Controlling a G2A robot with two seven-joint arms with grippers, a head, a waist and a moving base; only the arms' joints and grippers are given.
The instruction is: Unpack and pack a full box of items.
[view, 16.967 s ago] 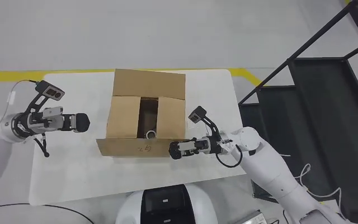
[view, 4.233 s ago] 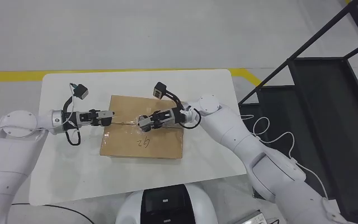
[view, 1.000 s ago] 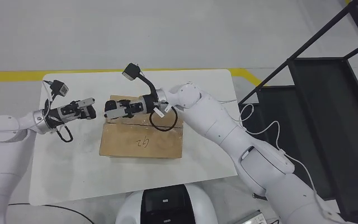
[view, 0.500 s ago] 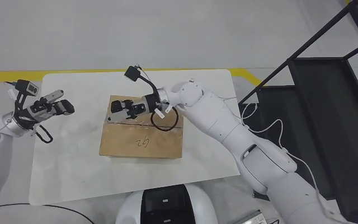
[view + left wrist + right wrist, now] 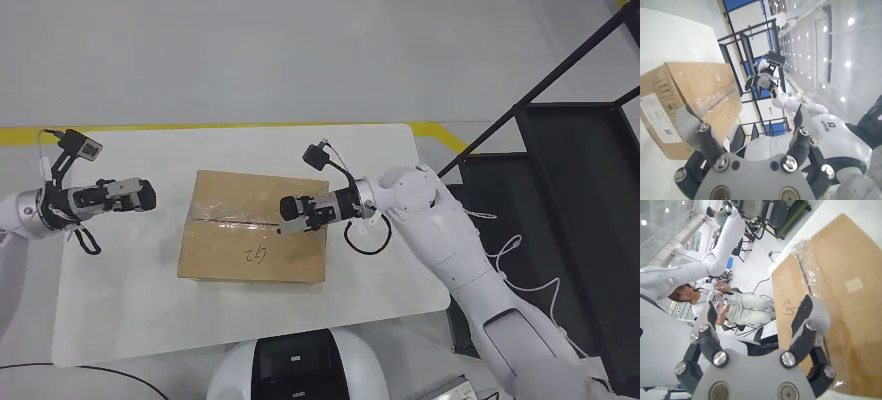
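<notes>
A closed cardboard box [image 5: 255, 240] stands in the middle of the white table [image 5: 120, 290], with clear tape [image 5: 225, 217] along its top seam and a handwritten mark on its lid. My right gripper [image 5: 290, 214] hovers open over the right part of the lid, near the seam. In the right wrist view the right gripper [image 5: 759, 309] is spread wide above the taped box [image 5: 844, 262], holding nothing. My left gripper [image 5: 142, 195] hangs open left of the box, apart from it. In the left wrist view the left gripper [image 5: 743, 117] faces the box [image 5: 696, 83].
A black metal stair frame [image 5: 545, 140] stands just off the table's right side. A yellow line [image 5: 100, 130] runs on the floor behind the table. Bare tabletop lies in front of the box and on both sides of it.
The box, open 17 s ago, is now closed and taped. Within the last second my right gripper drew back from the lid's left end to its right part. My left gripper moved a little toward the box.
</notes>
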